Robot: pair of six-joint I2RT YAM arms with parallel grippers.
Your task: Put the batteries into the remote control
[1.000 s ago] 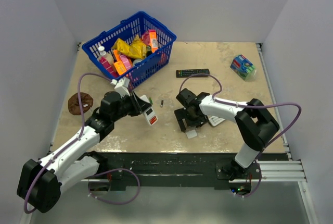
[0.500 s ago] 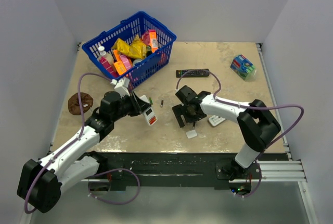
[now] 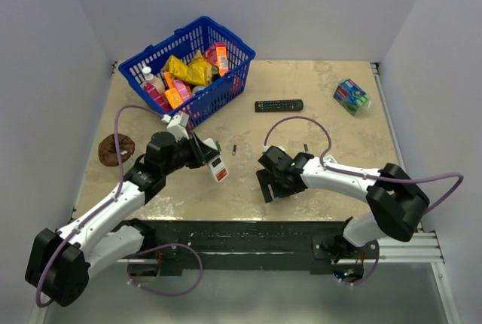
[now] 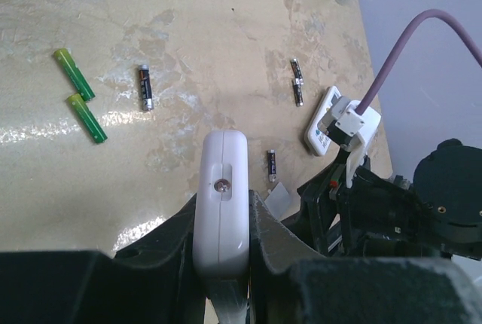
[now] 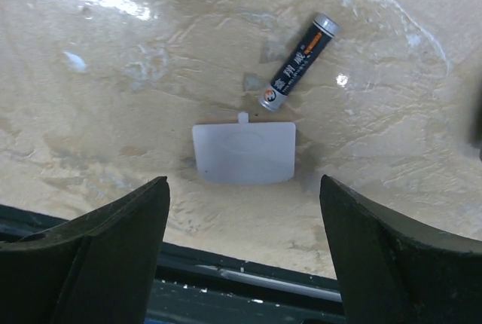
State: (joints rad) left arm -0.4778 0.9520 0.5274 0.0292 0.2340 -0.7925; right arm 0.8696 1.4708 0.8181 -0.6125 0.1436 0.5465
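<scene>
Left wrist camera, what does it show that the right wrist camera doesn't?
Only the left wrist view shows the remote control clamped in the left gripper, two green batteries, and a second white remote farther right. Only the right wrist view shows the right gripper with its jaws wide open. Both show one dark battery lying beside a flat white cover.
</scene>
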